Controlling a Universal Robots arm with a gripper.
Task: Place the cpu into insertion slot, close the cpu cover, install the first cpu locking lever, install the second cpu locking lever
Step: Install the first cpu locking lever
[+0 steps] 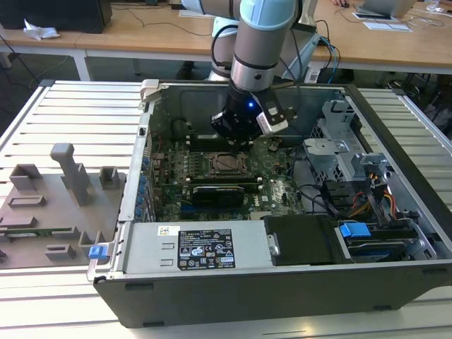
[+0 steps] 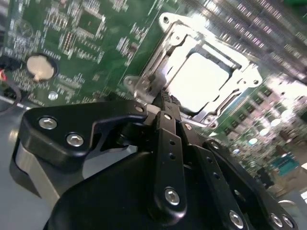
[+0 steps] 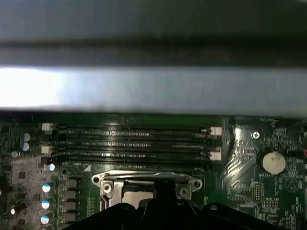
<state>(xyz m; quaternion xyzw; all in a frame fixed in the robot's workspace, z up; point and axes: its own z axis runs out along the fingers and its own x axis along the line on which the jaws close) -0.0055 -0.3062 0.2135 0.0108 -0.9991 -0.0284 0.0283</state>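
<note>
The cpu (image 2: 200,80), a bright silver square, lies flat in the insertion slot (image 1: 214,157) on the green motherboard (image 1: 279,194). The cpu cover (image 2: 158,72), a thin metal frame, lies down around it. My gripper (image 2: 165,101) hangs just above one corner of that frame with its black fingers (image 2: 169,143) pressed together and nothing visibly between them. In the exterior view the gripper (image 1: 237,140) sits directly over the far edge of the cpu (image 1: 228,164). In the first wrist view the cover's edge (image 3: 144,178) shows just past the gripper body.
Long black memory slots (image 3: 134,141) run beside the socket, and a coin battery (image 3: 273,162) sits nearby. A black expansion card (image 1: 222,192) lies in front of the socket. The power supply (image 1: 191,247), drive cage (image 1: 339,152) and case walls (image 1: 150,134) surround the board. Grey fixtures (image 1: 63,191) stand at the exterior view's left.
</note>
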